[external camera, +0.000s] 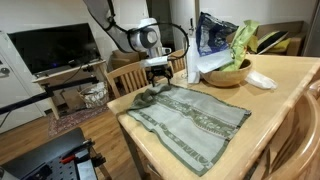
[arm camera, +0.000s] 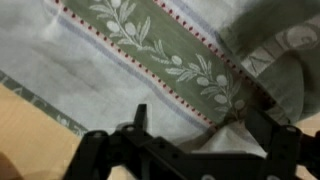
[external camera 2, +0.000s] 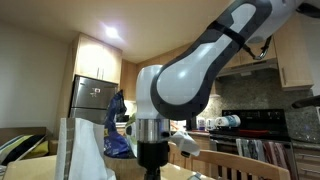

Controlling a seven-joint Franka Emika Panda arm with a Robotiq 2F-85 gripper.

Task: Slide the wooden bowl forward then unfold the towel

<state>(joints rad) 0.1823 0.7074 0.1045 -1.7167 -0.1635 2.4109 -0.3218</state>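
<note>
Wooden table (external camera: 285, 100), home dining area: one towel (external camera: 190, 122) is seen spread mostly flat across the near end, with one corner bunched up at the edge nearest the robot. One gripper (external camera: 158, 70) is held above that bunched corner, its two fingers (arm camera: 280, 150) parted wide with nothing grasped between them. Farther back, one wooden bowl (external camera: 228, 74) is set just beyond the towel's far edge, with one crumpled white item (external camera: 262, 80) beside it. One television (external camera: 60, 48) is seen behind.

One towel (external camera: 190, 118), one wooden bowl (external camera: 232, 76), one crumpled white item (external camera: 262, 80), one table (external camera: 288, 100).
</note>
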